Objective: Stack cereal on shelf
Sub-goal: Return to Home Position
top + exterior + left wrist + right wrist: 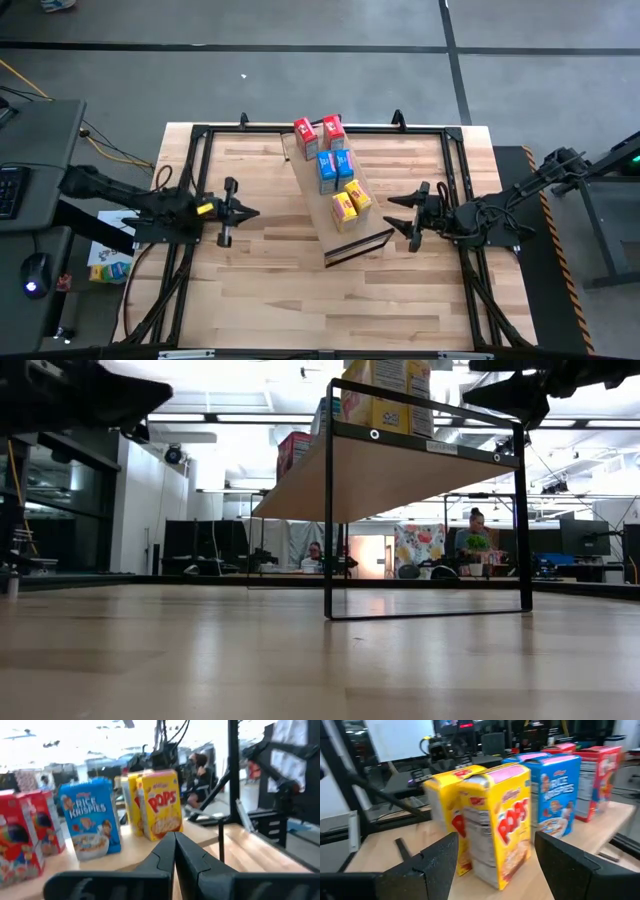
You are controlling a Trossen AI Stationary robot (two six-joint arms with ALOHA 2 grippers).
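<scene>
the six cereal boxes (344,163) all stand upright on the shelf (320,210), in three pairs along its length: the red pair (305,131) at the 11 o'clock end, the blue pair (327,172) in the middle, and the yellow pair (345,209) toward the 5 o'clock end. in each pair the two boxes are side by side, very close to each other, and a small gap separates one pair from the next. the shelf is a long light-wood panel. in the high view it lies slanted across the middle of the table (270,290), from 11 o'clock to 5 o'clock, with a dark lip (358,247) at its 5 o'clock end. in the low view it is raised above the tabletop on a thin dark frame (328,510). the right gripper (392,211) is at 3 o'clock from the yellow pair, near it but not touching. its fingers are spread wide and hold nothing, and its wrist view looks at the yellow boxes between them. the left gripper (252,212) is at 9 o'clock from the shelf, apart from it, with its fingers pressed together on nothing. far behind the table, in the room, a person (475,528) is seen in the low view.
</scene>
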